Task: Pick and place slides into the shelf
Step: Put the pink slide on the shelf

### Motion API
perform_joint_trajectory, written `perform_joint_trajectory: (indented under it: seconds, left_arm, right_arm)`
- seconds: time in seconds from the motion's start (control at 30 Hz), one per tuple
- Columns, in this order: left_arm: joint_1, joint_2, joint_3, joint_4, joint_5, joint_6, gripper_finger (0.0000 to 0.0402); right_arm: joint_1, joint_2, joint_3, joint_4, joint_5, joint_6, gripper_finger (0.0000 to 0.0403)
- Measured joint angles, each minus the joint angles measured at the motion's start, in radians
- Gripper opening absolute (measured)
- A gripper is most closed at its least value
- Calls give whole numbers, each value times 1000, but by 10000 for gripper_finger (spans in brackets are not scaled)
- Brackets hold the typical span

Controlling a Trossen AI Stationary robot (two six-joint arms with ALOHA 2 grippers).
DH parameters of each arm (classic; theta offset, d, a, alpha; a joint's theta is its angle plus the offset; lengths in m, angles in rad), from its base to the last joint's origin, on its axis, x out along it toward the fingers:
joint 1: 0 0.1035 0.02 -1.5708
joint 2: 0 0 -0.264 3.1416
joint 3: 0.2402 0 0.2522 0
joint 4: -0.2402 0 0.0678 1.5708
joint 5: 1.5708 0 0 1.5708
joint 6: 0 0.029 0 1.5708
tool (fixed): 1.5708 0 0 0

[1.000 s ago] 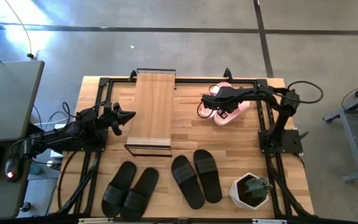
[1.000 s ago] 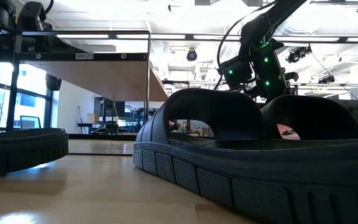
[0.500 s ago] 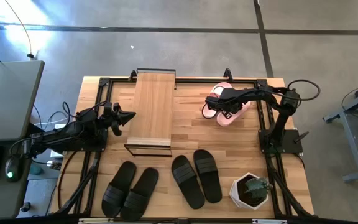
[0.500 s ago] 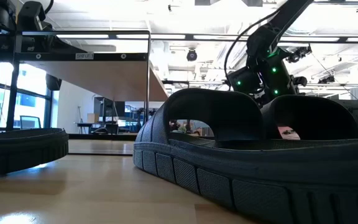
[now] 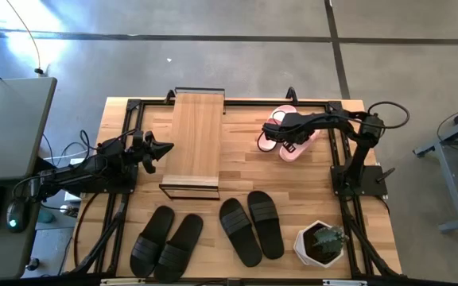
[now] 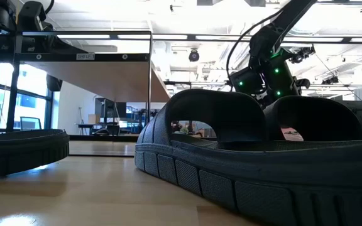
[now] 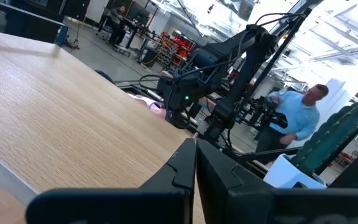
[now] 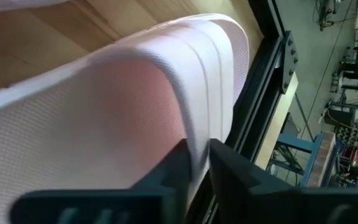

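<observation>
Two arms were out: the right one stretched low across the worktop [image 5: 237, 167], its claw [image 8: 196, 163] pinched on a pink slide's strap [image 8: 185, 68] by the far right corner. Left claw [image 5: 164, 148] sat shut beside the shelf [image 5: 196, 139], whose plank held nothing.

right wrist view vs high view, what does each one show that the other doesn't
Only the right wrist view shows the grip up close: the right gripper has its fingers pinched on the strap of a pink slide.

Only the high view shows the layout: the shelf standing bare, two black pairs near the front edge, a potted plant, and the left gripper waiting shut beside the shelf.

Both show the pink slide, the right gripper on it at the table's back right, and the black frame along that edge.
</observation>
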Motion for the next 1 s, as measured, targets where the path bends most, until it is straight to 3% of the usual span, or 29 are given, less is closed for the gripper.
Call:
perform_joint_trajectory:
  seconds: [0.1,0.3,0.57,0.83,1.0]
  left_arm:
    - [0,0,0,0,0,0,3]
    - [0,0,0,0,0,0,3]
    - [0,0,0,0,0,0,3]
    - [0,0,0,20,49,-33,3]
    - [0,0,0,29,93,-53,3]
  right_arm:
    - [0,0,0,2,-1,-21,8]
    - [15,-7,0,-24,1,-27,4]
    - [125,-117,45,-183,14,22,2]
    - [265,-285,190,-299,11,21,1]
    - [345,-366,346,-187,59,-180,1]
